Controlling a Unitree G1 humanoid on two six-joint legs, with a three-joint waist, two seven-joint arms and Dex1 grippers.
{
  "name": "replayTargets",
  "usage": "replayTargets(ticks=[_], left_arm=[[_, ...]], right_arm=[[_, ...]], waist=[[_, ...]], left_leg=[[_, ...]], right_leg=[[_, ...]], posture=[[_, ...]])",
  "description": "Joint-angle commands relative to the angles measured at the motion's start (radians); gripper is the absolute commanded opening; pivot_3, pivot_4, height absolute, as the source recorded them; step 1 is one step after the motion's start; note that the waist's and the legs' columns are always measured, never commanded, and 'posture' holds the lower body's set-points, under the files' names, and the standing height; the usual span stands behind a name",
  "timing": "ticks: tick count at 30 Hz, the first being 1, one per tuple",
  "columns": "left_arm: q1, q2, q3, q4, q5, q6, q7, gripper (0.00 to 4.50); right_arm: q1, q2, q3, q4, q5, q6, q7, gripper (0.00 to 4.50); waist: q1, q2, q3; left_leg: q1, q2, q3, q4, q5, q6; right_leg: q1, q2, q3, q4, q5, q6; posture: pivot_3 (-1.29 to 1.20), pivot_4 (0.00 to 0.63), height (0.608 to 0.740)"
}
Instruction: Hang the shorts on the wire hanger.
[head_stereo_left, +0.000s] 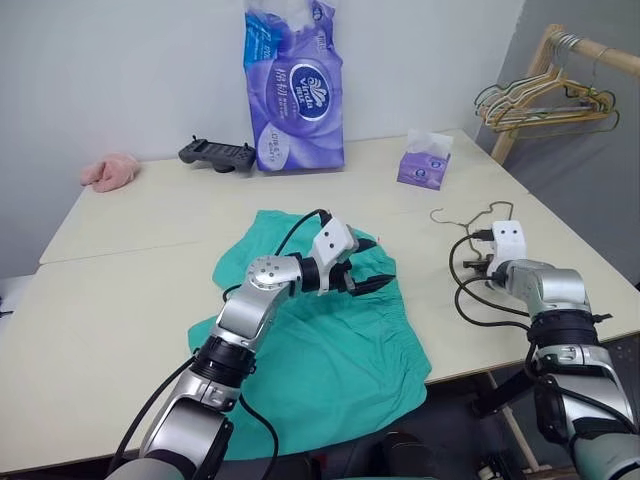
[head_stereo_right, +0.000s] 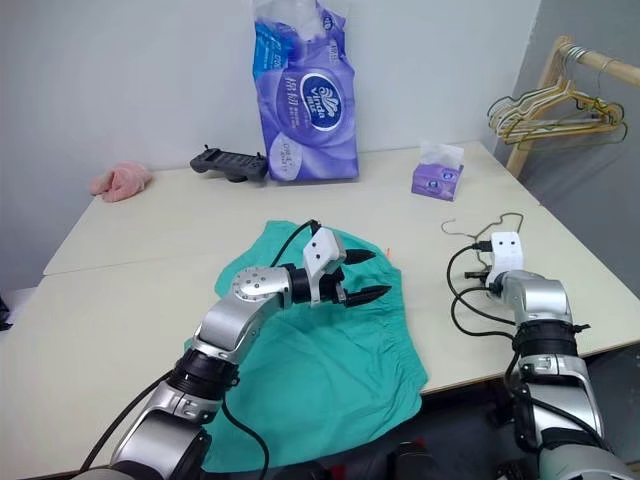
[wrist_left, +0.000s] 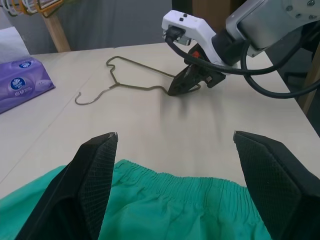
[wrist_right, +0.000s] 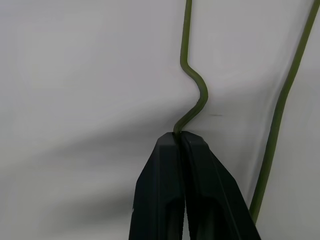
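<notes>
The teal-green shorts (head_stereo_left: 330, 350) lie spread flat on the table, their gathered waistband (wrist_left: 200, 182) toward the right. My left gripper (head_stereo_left: 378, 264) hovers just above the waistband edge, open, with nothing between its fingers (wrist_left: 95, 170). To the right of the shorts, the thin olive wire hanger (wrist_left: 135, 75) lies flat on the table with its hook (head_stereo_left: 440, 213) pointing left. My right gripper (wrist_right: 180, 136) angles down at the table and is shut on the hanger's wire (wrist_right: 197, 95) near a bend. The left wrist view shows that gripper (wrist_left: 179, 86) pinching the wire.
A purple tissue pack (head_stereo_left: 295, 90), a black controller (head_stereo_left: 215, 152), a small tissue box (head_stereo_left: 424, 165) and a pink fuzzy cloth (head_stereo_left: 110, 172) sit along the back. A wooden rack with several hangers (head_stereo_left: 545, 100) stands far right. The table's right edge (head_stereo_left: 600, 300) is close to my right arm.
</notes>
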Motion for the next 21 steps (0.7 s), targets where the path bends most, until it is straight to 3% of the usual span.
replayTargets(ticks=[1, 5, 11, 14, 21], left_arm=[[0.001, 0.007, 0.030, -0.048, -0.013, -0.016, 0.002, 3.95], [0.007, 0.005, 0.023, -0.047, -0.015, -0.021, -0.005, 3.95], [-0.010, -0.010, 0.017, -0.025, -0.015, -0.031, -0.018, 3.95], [-0.023, -0.013, 0.018, -0.006, -0.013, -0.038, -0.031, 3.95], [-0.039, -0.011, 0.028, -0.006, -0.019, -0.030, -0.036, 3.95]], right_arm=[[-0.029, 0.003, -0.072, -0.179, 0.066, 0.090, -0.006, 0.03], [-0.072, 0.050, -0.221, -0.299, 0.164, 0.220, -0.060, 0.03], [-0.274, 0.284, -0.795, -0.401, 0.334, 0.607, -0.226, 0.03], [-0.367, 0.395, -1.092, -0.421, 0.385, 0.697, -0.285, 0.03], [-0.333, 0.527, -1.268, -0.451, 0.408, 0.644, -0.360, 0.03]], waist=[[0.001, 0.000, 0.000], [0.002, 0.000, 0.000], [0.000, 0.001, -0.001], [0.001, 0.001, -0.001], [-0.002, 0.002, -0.002]], left_leg=[[0.000, 0.000, 0.000, 0.000, 0.000, 0.000], [-0.001, 0.000, 0.000, 0.000, 0.000, 0.000], [-0.001, 0.000, -0.001, 0.000, 0.000, 0.000], [-0.002, 0.000, -0.002, 0.000, 0.000, 0.000], [-0.003, -0.001, -0.001, 0.000, 0.000, 0.001]], right_leg=[[0.000, 0.000, 0.000, 0.000, 0.000, 0.000], [0.000, -0.001, 0.000, 0.000, 0.000, 0.000], [-0.001, -0.001, -0.001, 0.000, 0.001, -0.002], [-0.001, -0.002, -0.002, 0.000, 0.003, -0.004], [-0.002, -0.002, -0.002, 0.000, 0.001, -0.001]], posture=[[-0.01, 0.026, 0.740], [-0.04, 0.024, 0.740], [-0.07, 0.021, 0.740], [-0.07, 0.022, 0.740], [-0.06, 0.023, 0.740]])
